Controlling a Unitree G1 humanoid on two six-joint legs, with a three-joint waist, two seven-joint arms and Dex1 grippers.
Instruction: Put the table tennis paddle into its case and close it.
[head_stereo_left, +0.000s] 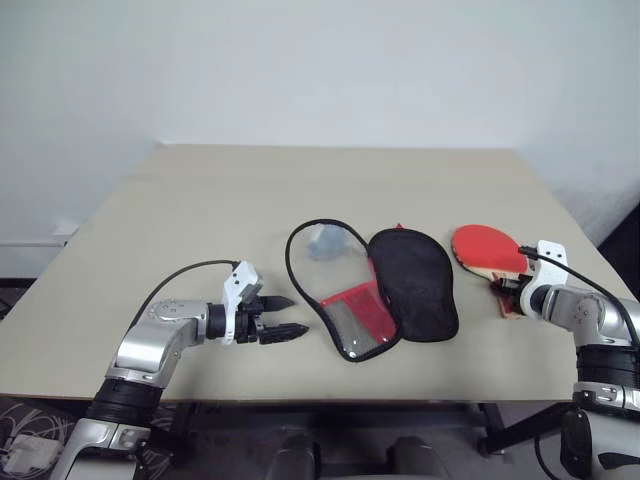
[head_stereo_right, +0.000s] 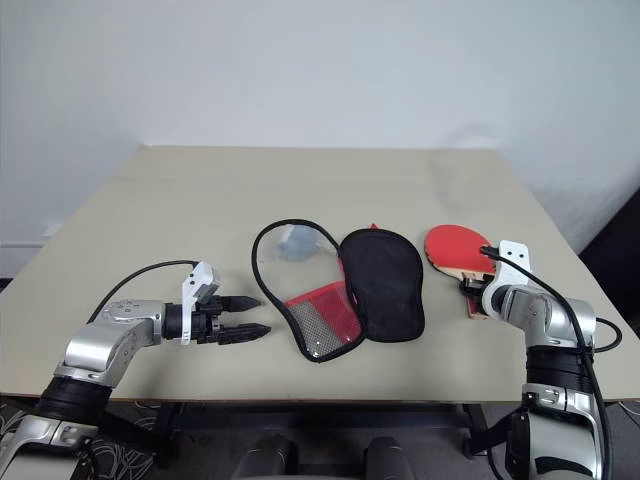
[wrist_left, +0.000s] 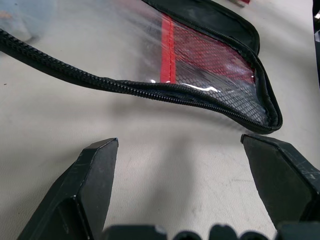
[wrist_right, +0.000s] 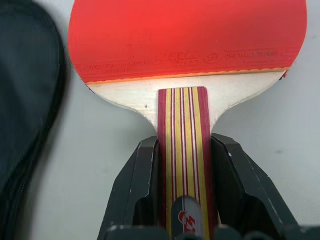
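L gripper low over the table, fingers spread wide, nothing between them, tips aimed at the case. Case lies just ahead of those tips, not touching, unzipped and folded open: clear/red mesh half nearer the L gripper, black half beyond it, zipper rim looping round. A small pale blue-grey lump sits inside the clear half, far end. Looks soft, floppy fabric; my guess is it'll buckle and slide if pushed, so best pinned or pinched at the stiffer zipper rim near the L tips.

Moving right: paddle lies just past the black half, small gap between. R gripper is clamped on the handle, one finger each side, red face stretching out ahead of the fingertips. Can't tell if it's off the table yet. Paddle reads stiff, light, flat; rubber face grippy, may drag on fabric. Handle grip looks right, blade free to lead into the pouch.
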